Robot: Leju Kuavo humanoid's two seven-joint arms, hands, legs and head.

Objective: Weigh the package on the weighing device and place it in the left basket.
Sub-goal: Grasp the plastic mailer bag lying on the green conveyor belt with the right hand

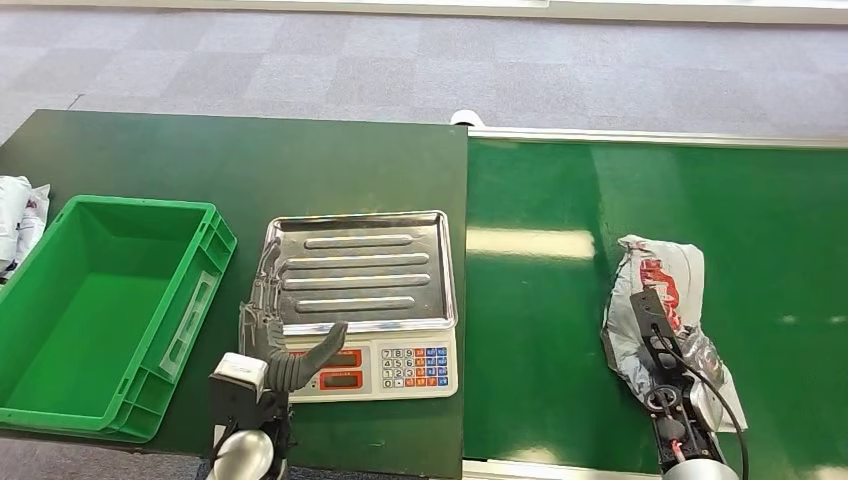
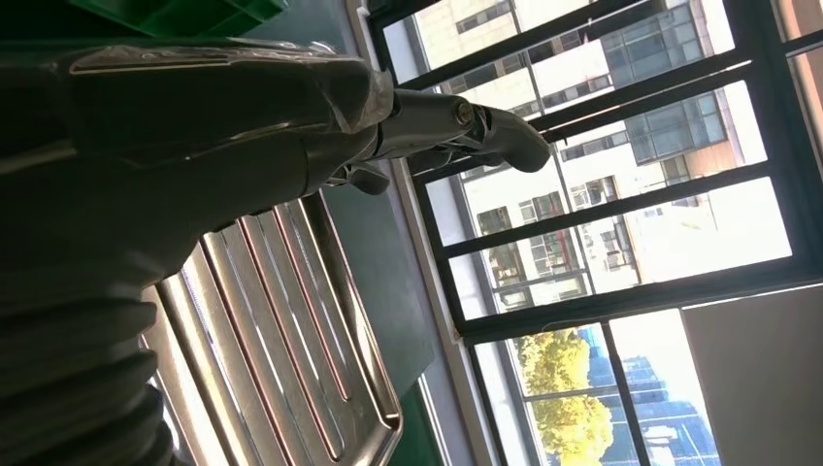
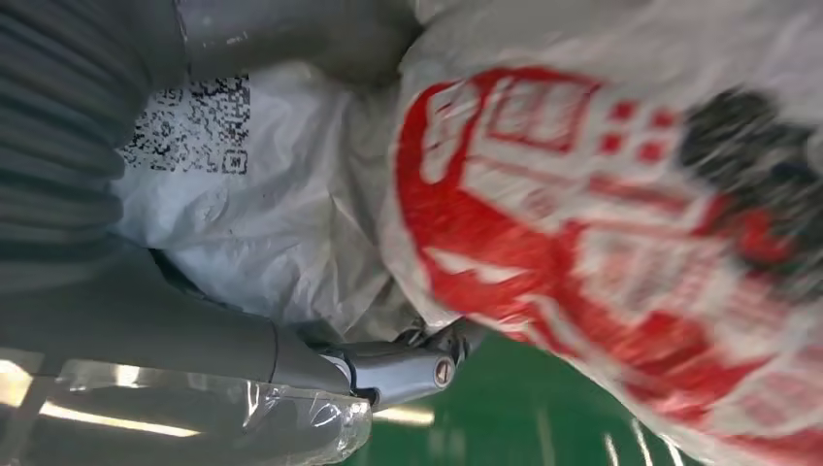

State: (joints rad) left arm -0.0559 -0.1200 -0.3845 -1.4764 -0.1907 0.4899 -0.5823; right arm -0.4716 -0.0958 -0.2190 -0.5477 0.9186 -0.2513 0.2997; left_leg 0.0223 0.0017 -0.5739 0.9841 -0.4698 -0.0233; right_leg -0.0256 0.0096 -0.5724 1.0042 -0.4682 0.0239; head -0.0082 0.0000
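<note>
Holding the white and red package, the right hand has its fingers closed on the bag's near end. That package is held up over the green belt, well apart from the scale, with bare belt between. The left hand hovers at the scale's near left corner, fingers spread, holding nothing. Beside it, just left of the scale, sits the green basket, near the table's front edge.

Digits 0–9 on the scale keypad, unreadable red print and QR code on package
</note>
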